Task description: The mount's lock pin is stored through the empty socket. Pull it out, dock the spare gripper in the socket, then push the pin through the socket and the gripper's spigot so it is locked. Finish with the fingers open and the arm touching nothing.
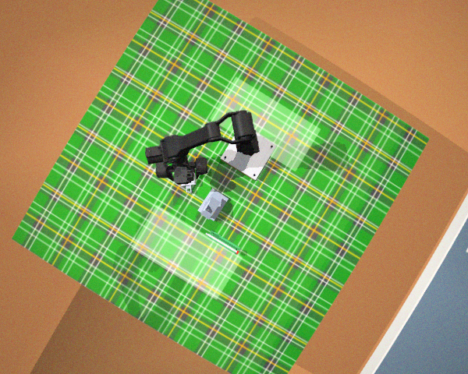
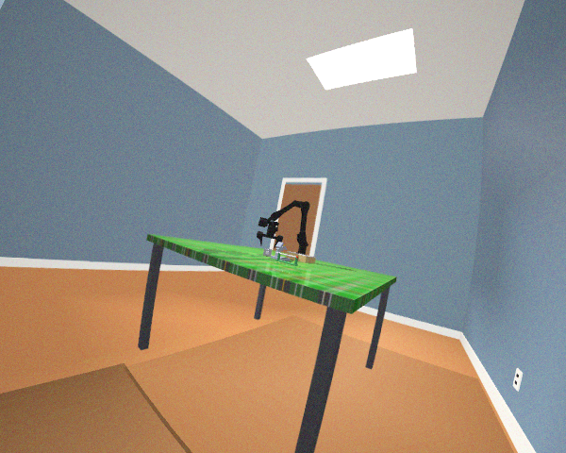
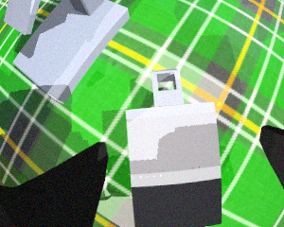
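Observation:
My gripper [image 3: 187, 143] [image 1: 185, 178] [image 2: 259, 238] is open and empty. It hangs above the spare gripper [image 3: 174, 204] [image 1: 189, 186], a white and dark block lying on the table between my two dark fingers without touching them. Its small spigot [image 3: 165, 85] with a hole points away from me. The grey mount [image 3: 62, 38] [image 1: 213, 205] stands just beyond it, at the upper left of the wrist view. The lock pin [image 1: 222, 242], thin, green and white with a red tip, lies flat on the table beyond the mount, apart from it.
The arm's base stands on a grey plate [image 1: 262, 163] near the middle of the green plaid table [image 1: 306, 241] [image 2: 351, 287]. The table's edges are far from the parts. A brown floor lies below.

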